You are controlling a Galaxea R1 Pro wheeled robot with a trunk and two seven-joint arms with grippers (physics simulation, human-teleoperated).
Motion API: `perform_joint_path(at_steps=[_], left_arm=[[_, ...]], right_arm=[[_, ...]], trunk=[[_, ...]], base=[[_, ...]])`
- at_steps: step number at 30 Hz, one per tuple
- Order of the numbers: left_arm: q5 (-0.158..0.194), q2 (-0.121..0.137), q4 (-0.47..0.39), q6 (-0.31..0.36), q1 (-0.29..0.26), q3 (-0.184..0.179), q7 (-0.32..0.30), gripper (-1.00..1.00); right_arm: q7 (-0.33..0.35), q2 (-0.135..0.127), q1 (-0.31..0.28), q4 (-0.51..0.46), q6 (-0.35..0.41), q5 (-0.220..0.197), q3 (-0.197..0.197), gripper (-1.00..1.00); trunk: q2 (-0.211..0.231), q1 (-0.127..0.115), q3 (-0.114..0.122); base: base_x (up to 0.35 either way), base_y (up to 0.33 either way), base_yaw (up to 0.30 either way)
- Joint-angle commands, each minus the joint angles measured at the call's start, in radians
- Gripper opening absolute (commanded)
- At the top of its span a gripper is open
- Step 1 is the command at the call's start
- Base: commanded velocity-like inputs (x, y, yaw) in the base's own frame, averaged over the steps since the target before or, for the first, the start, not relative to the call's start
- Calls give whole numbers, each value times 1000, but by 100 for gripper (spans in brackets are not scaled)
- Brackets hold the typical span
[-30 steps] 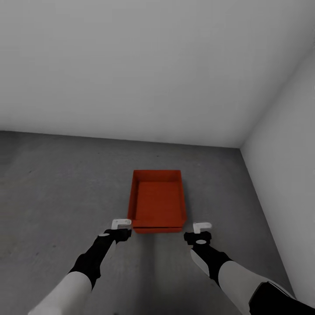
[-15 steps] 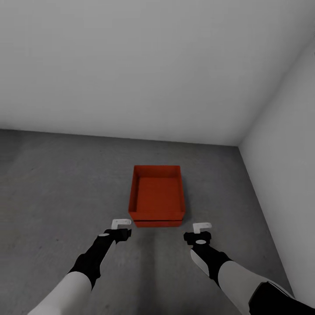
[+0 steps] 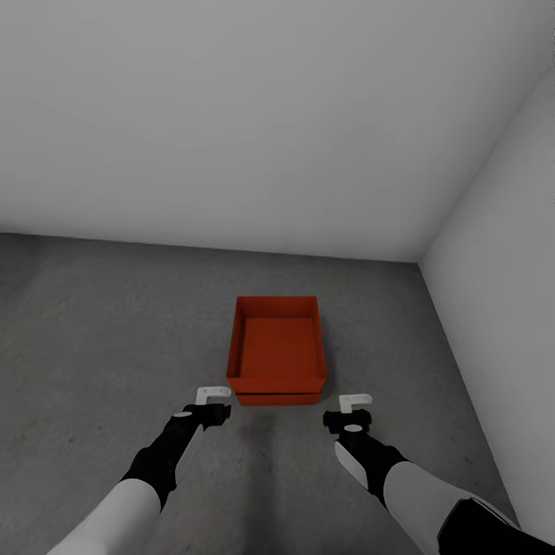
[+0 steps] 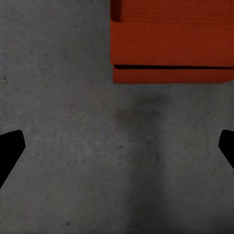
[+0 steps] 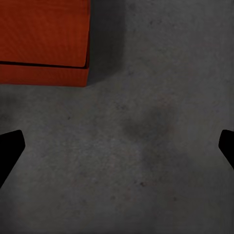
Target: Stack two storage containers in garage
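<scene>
Both arms [image 3: 158, 462] run white to black, ending in black wrists with small white jaws.

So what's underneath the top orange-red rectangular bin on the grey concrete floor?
A second orange-red bin sits under the top one, resting on the concrete floor. Just its front edge shows; its inside is covered.
</scene>
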Motion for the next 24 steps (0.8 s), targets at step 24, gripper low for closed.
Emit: perform_joint_path(at_steps=[24], left_arm=[[18, 70, 205, -63, 0, 2, -26, 100]], right_arm=[[-2, 5, -5, 32, 11, -13, 10, 100]], trunk=[[-1, 0, 10]], base=[[0, 0, 0]])
